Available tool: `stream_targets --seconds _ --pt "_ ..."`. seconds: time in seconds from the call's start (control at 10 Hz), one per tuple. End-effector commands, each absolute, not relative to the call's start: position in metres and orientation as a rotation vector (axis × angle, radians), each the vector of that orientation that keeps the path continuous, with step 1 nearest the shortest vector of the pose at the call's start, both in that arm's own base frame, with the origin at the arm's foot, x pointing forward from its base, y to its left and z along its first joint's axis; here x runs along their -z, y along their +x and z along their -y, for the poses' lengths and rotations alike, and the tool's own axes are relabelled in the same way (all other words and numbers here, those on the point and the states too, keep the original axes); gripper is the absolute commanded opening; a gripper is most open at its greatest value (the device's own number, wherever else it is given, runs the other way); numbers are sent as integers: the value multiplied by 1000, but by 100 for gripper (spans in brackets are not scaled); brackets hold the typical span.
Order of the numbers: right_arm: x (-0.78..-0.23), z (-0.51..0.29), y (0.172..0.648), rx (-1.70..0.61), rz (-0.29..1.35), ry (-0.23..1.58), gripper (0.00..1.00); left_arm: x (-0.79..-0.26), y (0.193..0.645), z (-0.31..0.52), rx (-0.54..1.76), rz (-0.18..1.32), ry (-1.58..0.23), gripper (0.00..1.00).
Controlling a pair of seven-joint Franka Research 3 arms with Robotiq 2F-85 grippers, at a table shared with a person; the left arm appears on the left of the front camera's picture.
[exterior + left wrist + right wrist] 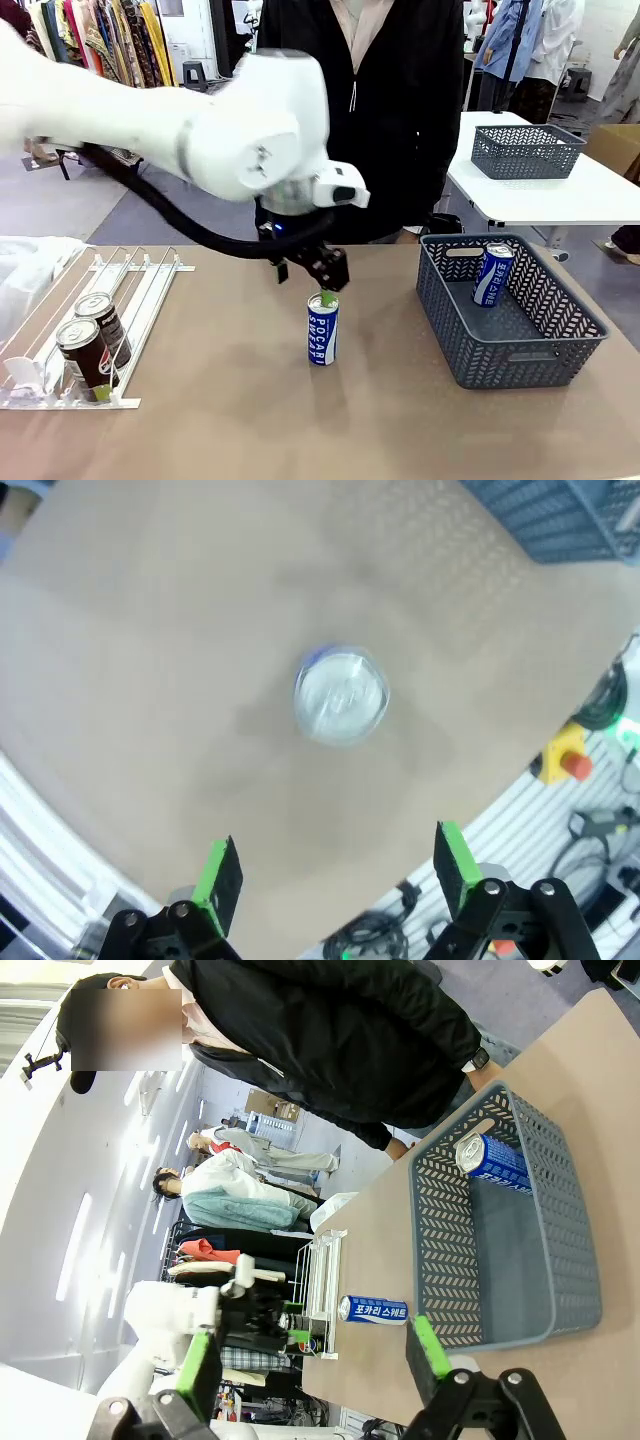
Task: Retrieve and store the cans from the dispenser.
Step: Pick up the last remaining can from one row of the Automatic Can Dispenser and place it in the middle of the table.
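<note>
Left end effector point(325, 285) is recorded directly above a blue-and-white can point(322, 340), jaws spread wide. In the wrist view the green pads point(218, 878) stand well to either side of the silver top, and nothing is pinched. The can is stood upright on the counter point(220, 410), between the dispenser point(140, 290) and the grey basket point(520, 372). Right end effector point(310, 1338) is likewise spread and empty.

Progress, as judged: one blue can point(493, 275) is stored, leant inside the basket. The counter can is out of the rack but not yet stored. Two dark cans point(105, 322) are left in the dispenser lanes.

Materials:
- Cans: slim, smooth metal cylinders with glossy print.
- Dispenser: thin white wire rails, clear plastic stops.
- Basket: rigid lattice plastic.
- Counter: matte tan.
</note>
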State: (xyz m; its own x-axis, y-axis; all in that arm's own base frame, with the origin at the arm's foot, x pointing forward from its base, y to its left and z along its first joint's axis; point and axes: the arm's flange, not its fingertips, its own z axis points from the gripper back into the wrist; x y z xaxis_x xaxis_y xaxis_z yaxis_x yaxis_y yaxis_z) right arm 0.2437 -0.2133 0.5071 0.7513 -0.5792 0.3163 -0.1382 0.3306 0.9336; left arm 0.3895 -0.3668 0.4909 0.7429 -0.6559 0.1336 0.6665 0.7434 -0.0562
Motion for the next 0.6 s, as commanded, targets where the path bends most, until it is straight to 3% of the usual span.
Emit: stream_targets --seconds 0.0,0.2,0.4,0.5 --pt "-508 212 245 305 732 1236 100 -515 361 248 726 133 -277 100" --pt "-508 212 245 305 732 1236 100 -524 350 124 563 217 -545 100" --pt "-508 212 245 305 732 1236 100 -487 331 5 334 367 -1048 100" --pt "-508 212 245 305 732 1236 100 -465 322 -34 179 403 -1180 100"
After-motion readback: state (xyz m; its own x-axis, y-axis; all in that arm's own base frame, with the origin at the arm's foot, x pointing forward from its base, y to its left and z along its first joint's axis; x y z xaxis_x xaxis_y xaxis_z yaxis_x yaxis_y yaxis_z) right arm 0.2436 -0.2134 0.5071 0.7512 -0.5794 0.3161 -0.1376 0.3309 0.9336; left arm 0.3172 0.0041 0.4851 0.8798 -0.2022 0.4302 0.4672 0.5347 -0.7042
